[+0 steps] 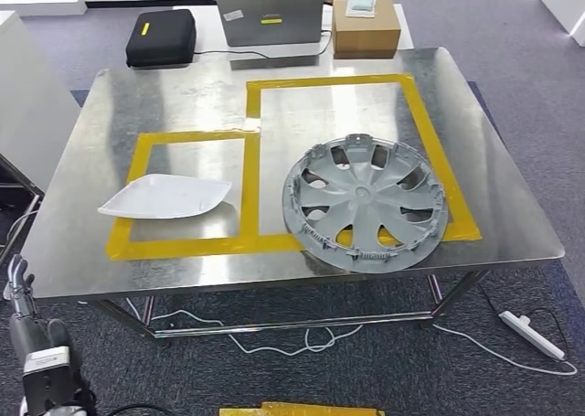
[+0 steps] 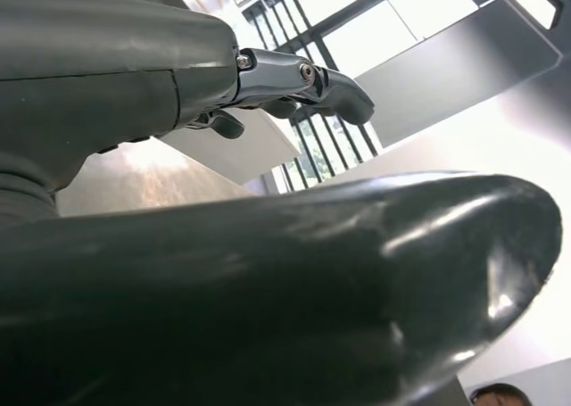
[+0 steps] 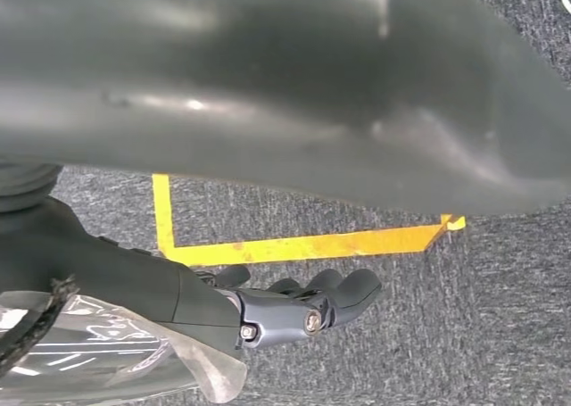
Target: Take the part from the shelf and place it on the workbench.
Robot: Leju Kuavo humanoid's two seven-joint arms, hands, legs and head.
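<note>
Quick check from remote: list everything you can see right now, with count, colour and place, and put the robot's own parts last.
workbench: one, bare shiny metal, centre of head view
tape outlines: two joined rectangles, yellow, on the workbench top
wheel cover: one, silver-grey, in the larger outline, overlapping its near tape
white panel: one, white, in the smaller outline
laptop: one, grey, on the white table behind
case: one, black, left of the laptop
cardboard box: one, brown, right of the laptop
power strip: one, white, on the carpet at right
floor tape: yellow, on grey carpet
left robot hand: dark, low at the workbench's left corner, holding nothing
right robot hand: dark, above the carpet, holding nothing
</note>
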